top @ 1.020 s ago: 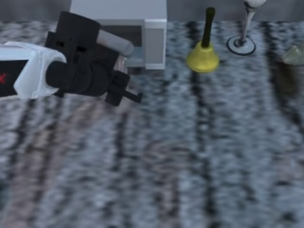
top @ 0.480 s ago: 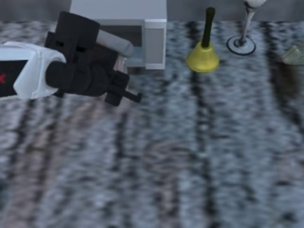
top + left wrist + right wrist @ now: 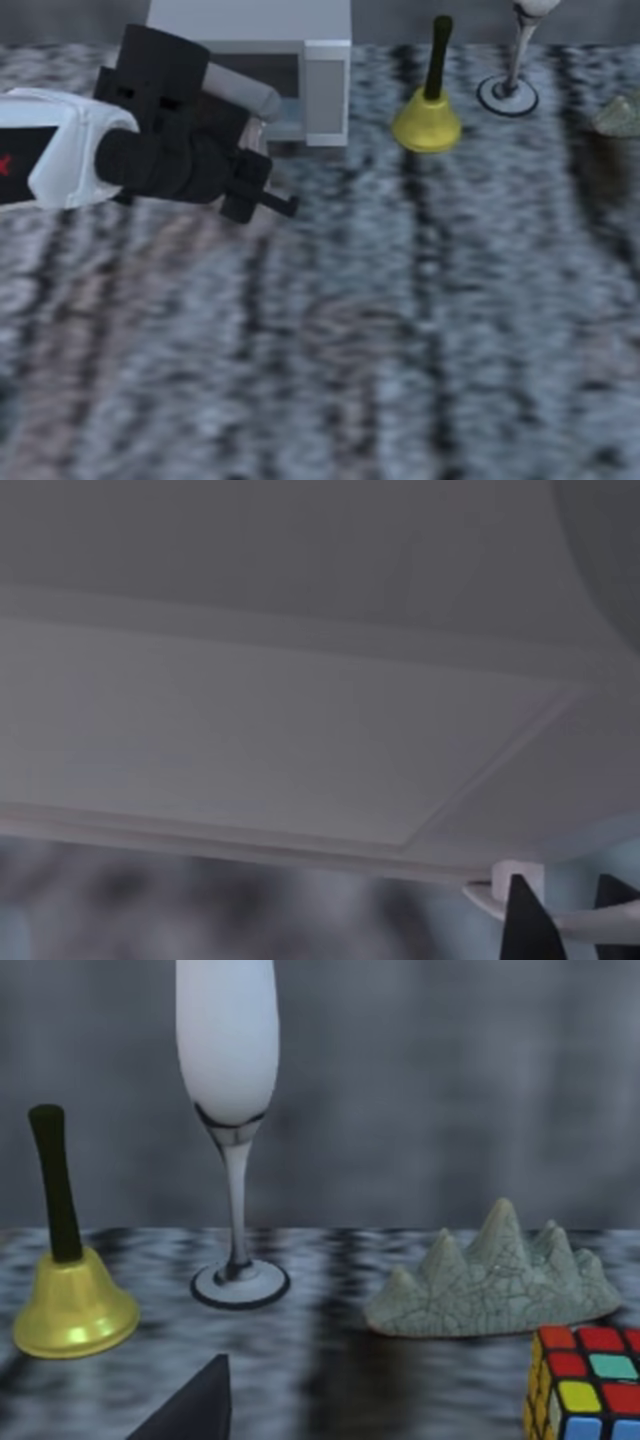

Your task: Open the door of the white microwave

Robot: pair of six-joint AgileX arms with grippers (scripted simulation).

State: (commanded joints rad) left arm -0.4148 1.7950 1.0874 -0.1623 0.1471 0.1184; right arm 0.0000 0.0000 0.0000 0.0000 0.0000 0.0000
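Top view: left gripper (image 3: 262, 196) sat at the door (image 3: 245, 95) of the white microwave (image 3: 300, 60), finger spacing indiscernible.

Table items: brass bell (image 3: 427, 118) with black handle, tall white-bowled glass (image 3: 508, 92) beside it, crackled grey-green ridge ornament (image 3: 495, 1282), colour cube (image 3: 585, 1381) (partly cropped).

one microwave (image 3: 270, 60), one bell (image 3: 427, 118), one glass (image 3: 510, 70)
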